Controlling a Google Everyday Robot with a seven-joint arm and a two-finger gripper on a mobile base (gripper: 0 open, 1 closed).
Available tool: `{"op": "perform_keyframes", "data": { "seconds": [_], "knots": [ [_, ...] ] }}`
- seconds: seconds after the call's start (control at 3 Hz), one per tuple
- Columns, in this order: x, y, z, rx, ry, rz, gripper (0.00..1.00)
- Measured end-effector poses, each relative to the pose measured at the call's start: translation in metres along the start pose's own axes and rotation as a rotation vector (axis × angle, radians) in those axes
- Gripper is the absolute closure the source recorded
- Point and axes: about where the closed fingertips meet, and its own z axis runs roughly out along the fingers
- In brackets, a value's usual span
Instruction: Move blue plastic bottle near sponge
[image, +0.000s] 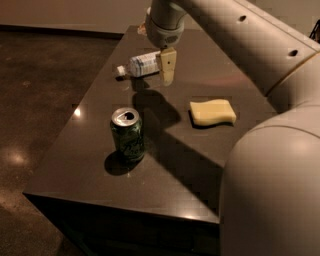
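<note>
Gripper (167, 67) suspended over far part of dark table (75, 150), pointing down, just at right end of blue plastic bottle (141, 64); open-or-closed state not discernible. Bottle lying on side, white cap toward left. Sponge (212, 111) flat, apart from bottle, nearer and to right. Green soda can (127, 134) upright, closest to front edge.

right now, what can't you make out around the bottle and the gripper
- Camera view: the gripper, hanging in front of the blue plastic bottle, hides its base end; contact between them cannot be told.
- Bottle label print: too small to read.
- Table's right edge past the sponge: covered by the robot's arm.
</note>
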Motion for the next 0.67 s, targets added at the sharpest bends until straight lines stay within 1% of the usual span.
{"op": "perform_keyframes", "data": {
  "seconds": [0.33,0.67],
  "knots": [
    [0.001,-0.021,0.009,0.025,0.064,-0.080,0.00],
    [0.006,-0.037,0.019,0.013,0.129,-0.135,0.00]
  ]
}}
